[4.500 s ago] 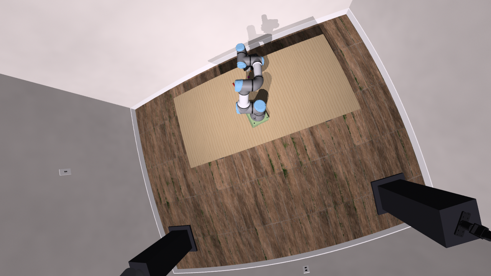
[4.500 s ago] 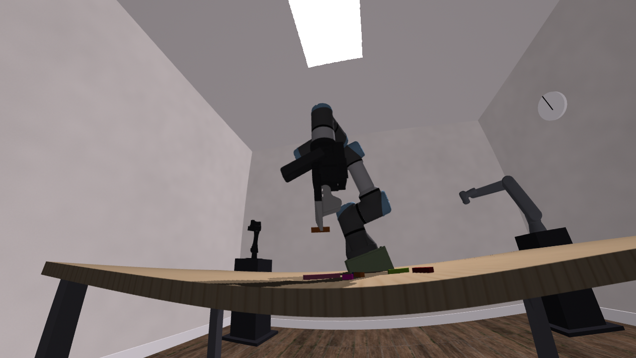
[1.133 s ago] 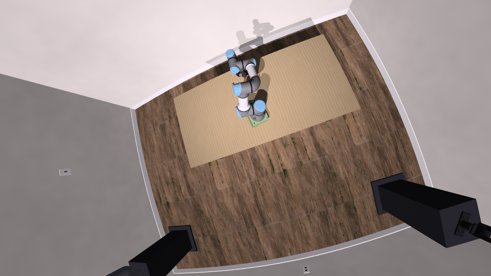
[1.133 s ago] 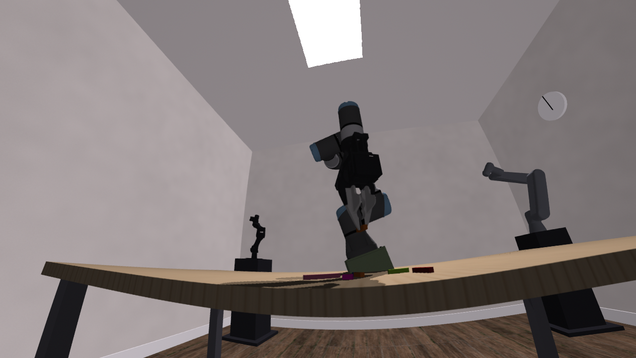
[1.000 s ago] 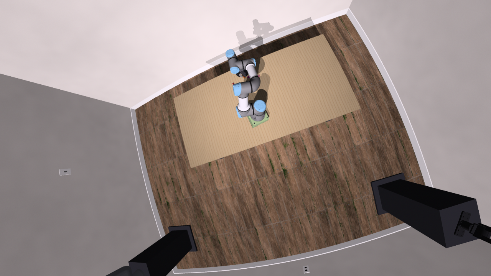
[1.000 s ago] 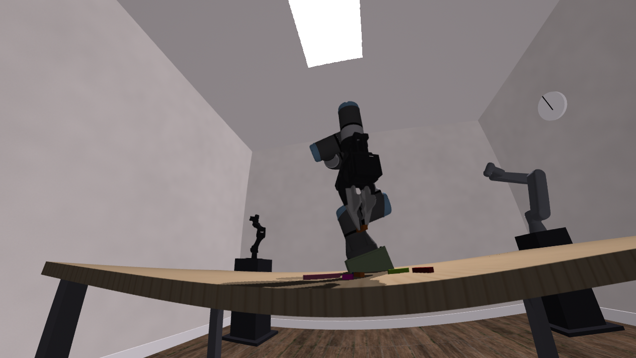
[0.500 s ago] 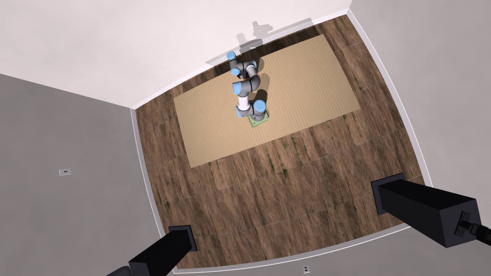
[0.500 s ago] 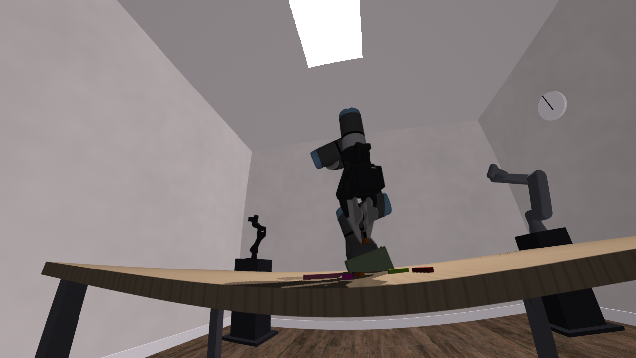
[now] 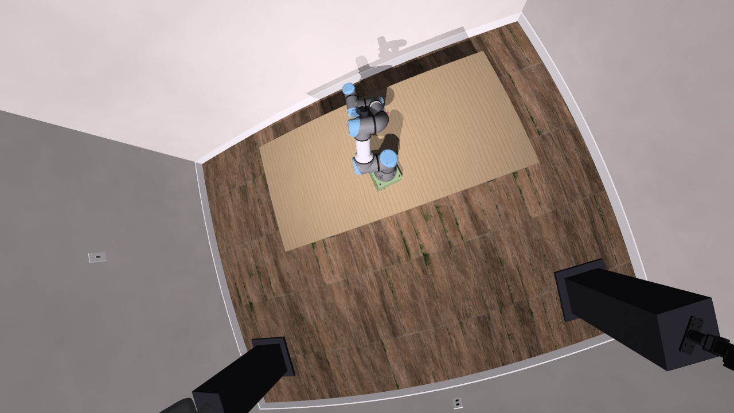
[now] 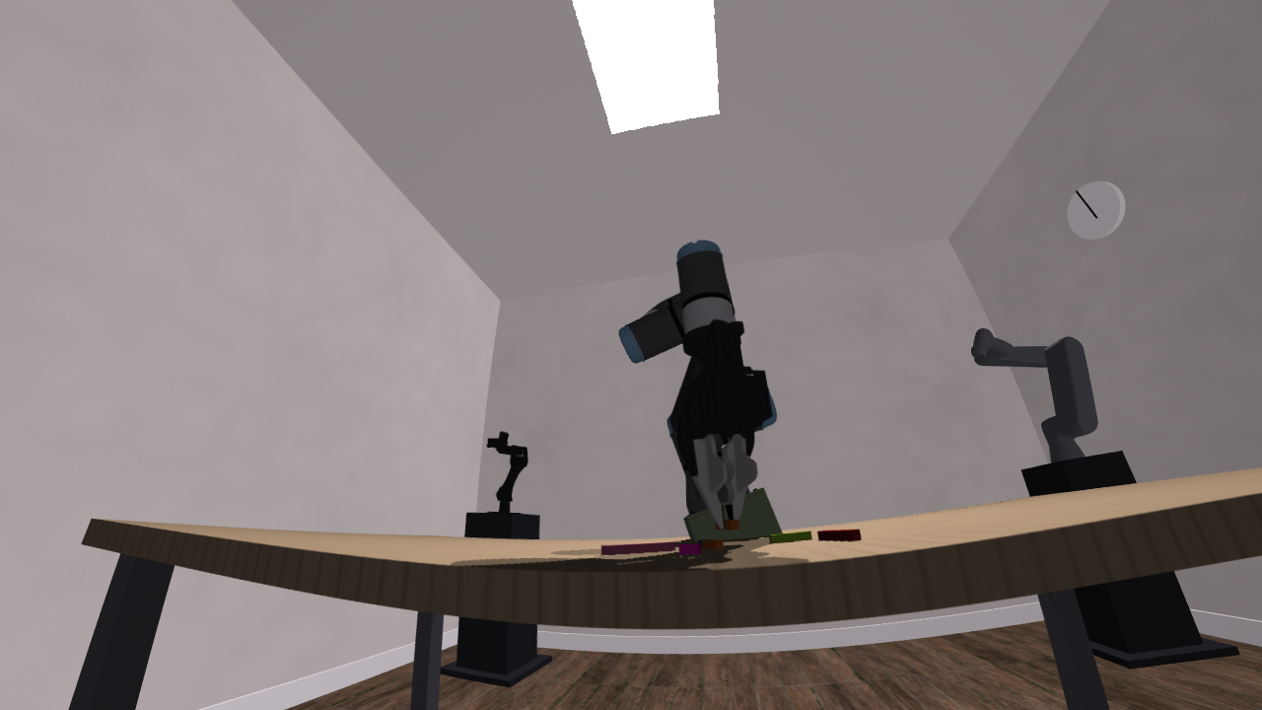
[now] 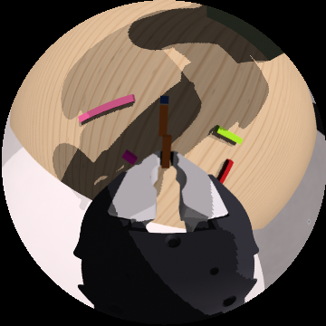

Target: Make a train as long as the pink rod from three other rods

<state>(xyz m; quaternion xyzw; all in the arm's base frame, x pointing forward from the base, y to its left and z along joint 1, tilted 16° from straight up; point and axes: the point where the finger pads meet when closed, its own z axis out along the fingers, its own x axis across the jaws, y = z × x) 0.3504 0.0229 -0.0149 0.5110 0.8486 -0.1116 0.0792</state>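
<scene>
The tool [image 10: 731, 523] [image 11: 166, 152] is pinching an orange rod [image 10: 732, 524] [image 11: 166, 149], seemingly just above the counter [image 9: 451, 113] [image 10: 353, 590] [image 11: 41, 100]. Just ahead of it lies the second orange rod [image 10: 712, 544] [image 11: 163, 119], and beyond that, the blue rod [image 11: 164, 100], apparently end to end. So I'd judge two-thirds of the train laid; lowering, lining up, releasing and moving clear remain. Off to either side wait the magenta rod [image 10: 689, 548] [image 11: 129, 157], lime rod [image 10: 791, 536] [image 11: 230, 136] and red rod [image 10: 839, 534] [image 11: 226, 170], then the pink rod [image 10: 637, 548] [image 11: 109, 108], all apart from the line.

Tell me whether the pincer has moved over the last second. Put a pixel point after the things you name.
Yes, down: in the exterior view the pincer [image 10: 726, 524] [image 11: 166, 152] was above the green base [image 10: 763, 512] [image 9: 379, 186] [image 11: 246, 28]; now its tips overlap it.
</scene>
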